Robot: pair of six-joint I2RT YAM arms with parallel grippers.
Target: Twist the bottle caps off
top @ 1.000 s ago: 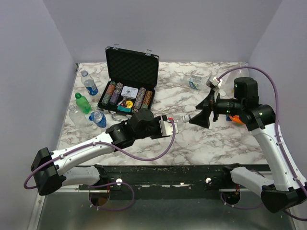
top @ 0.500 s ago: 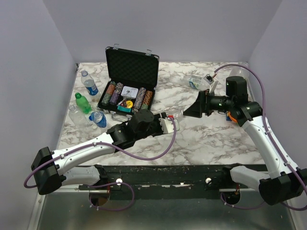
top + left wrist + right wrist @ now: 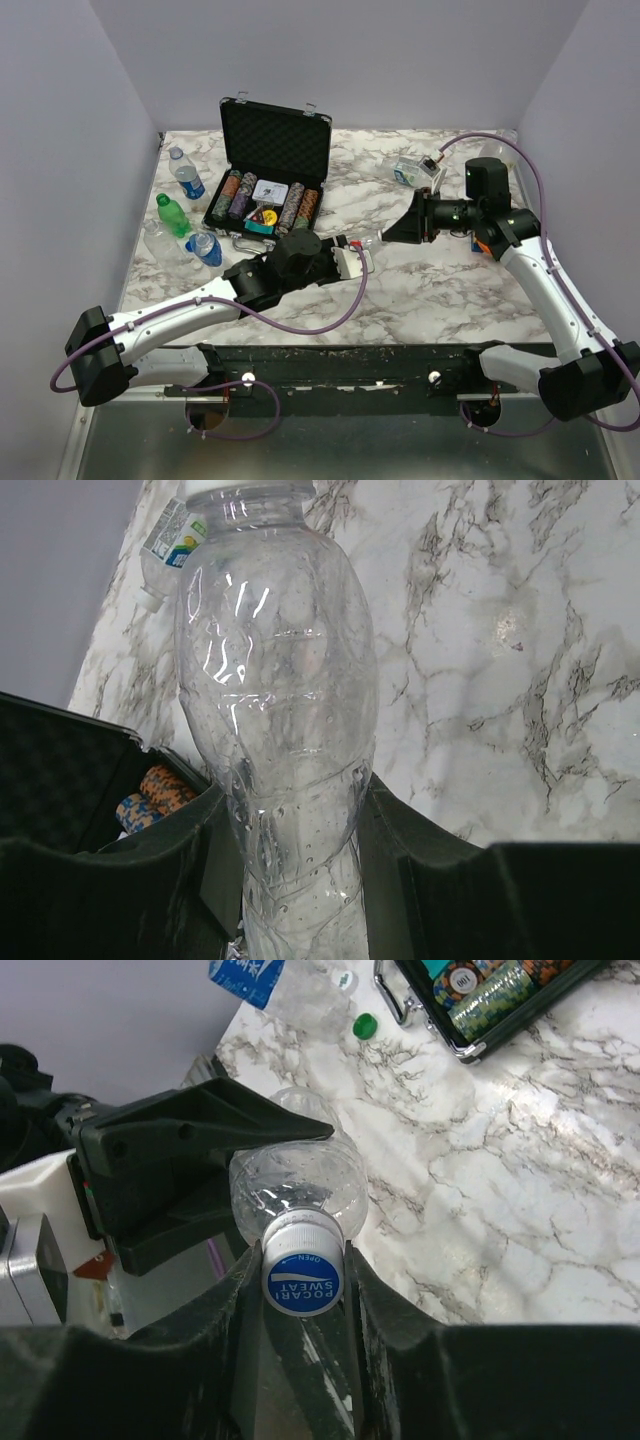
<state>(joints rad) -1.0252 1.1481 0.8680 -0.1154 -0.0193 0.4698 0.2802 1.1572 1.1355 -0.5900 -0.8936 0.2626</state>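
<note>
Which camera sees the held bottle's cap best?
The right wrist view: the blue-and-white cap sits centred in the right gripper, lettering readable. The left wrist view shows only its white rim above the clear bottle; the top view leaves it too small to tell.

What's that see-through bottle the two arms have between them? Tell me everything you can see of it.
The clear bottle is thin, label-free plastic with a bulging, faintly ribbed body, and no liquid shows inside. It hangs above the marble table, lying roughly sideways. The left gripper clamps its lower body; the right gripper pinches its cap, white-sided with a blue top reading POCARI SWEAT.
</note>
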